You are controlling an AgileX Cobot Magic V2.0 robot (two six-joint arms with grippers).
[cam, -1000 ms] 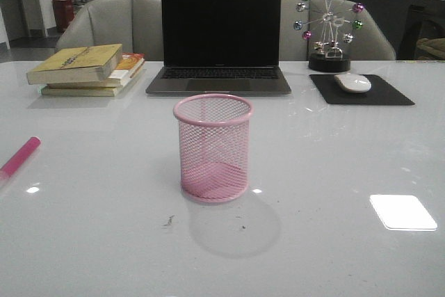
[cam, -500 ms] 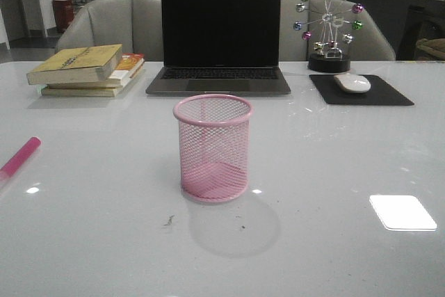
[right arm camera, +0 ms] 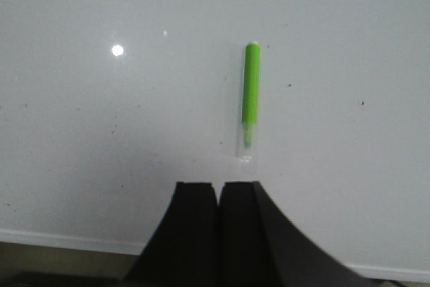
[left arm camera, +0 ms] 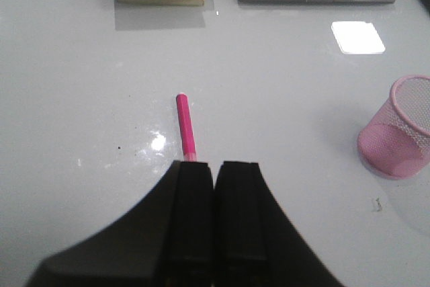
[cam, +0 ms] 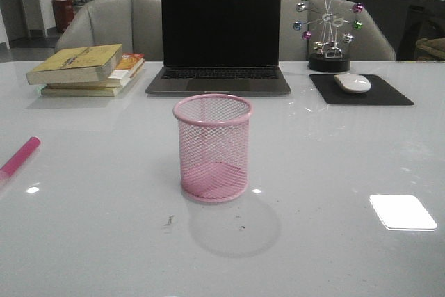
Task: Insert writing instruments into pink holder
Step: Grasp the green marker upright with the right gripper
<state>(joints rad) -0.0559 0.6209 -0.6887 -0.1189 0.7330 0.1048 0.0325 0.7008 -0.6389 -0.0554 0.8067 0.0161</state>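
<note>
Your empty pink wire-mesh cylindrical holder (cam: pixel 213 147) stands upright, the magenta marker (left arm camera: pixel 186 126) lying well left of it, the lime-green marker (right arm camera: pixel 251 96) elsewhere; both pinched-together empty grippers (left arm camera: pixel 214 173) (right arm camera: pixel 217 191) should probably grasp these light, stiff, smooth barrels mid-length.

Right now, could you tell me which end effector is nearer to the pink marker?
Left. The left end effector sits just short of the pink marker; the right end effector faces the green marker instead.
</note>
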